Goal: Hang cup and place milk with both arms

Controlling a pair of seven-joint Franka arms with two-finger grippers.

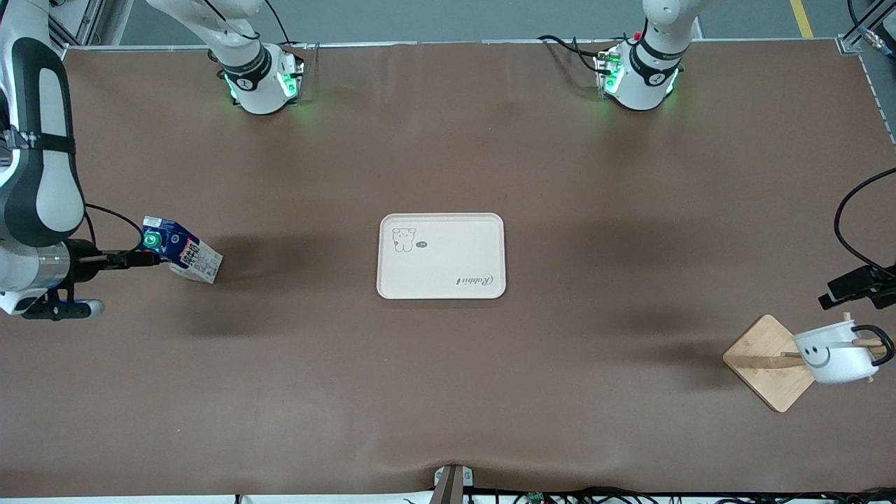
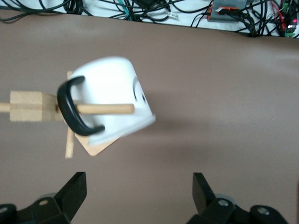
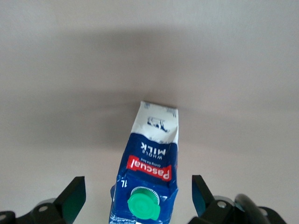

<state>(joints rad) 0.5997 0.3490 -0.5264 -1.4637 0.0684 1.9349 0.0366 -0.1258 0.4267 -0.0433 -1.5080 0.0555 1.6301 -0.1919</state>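
Front view showed the milk standing on the table at the right arm's end, close to that edge, with the right gripper just beside its capped top. Right wrist view put the carton between the 2 spread fingers, nearer one than the other, with bare gaps on both sides, so nothing was clamped; the green cap sat closest to the gripper and the pale lower part pointed away over open brown surface.

At the left arm's end, the cup hung by its black handle on a peg of the wooden rack, near the table's edge. Left wrist view showed the left gripper with its 2 fingers wide apart and holding nothing, the cup well clear ahead of the fingertips and bare table between them.

Between both ends lay the cream tray, unoccupied, with wide open surface all round it.
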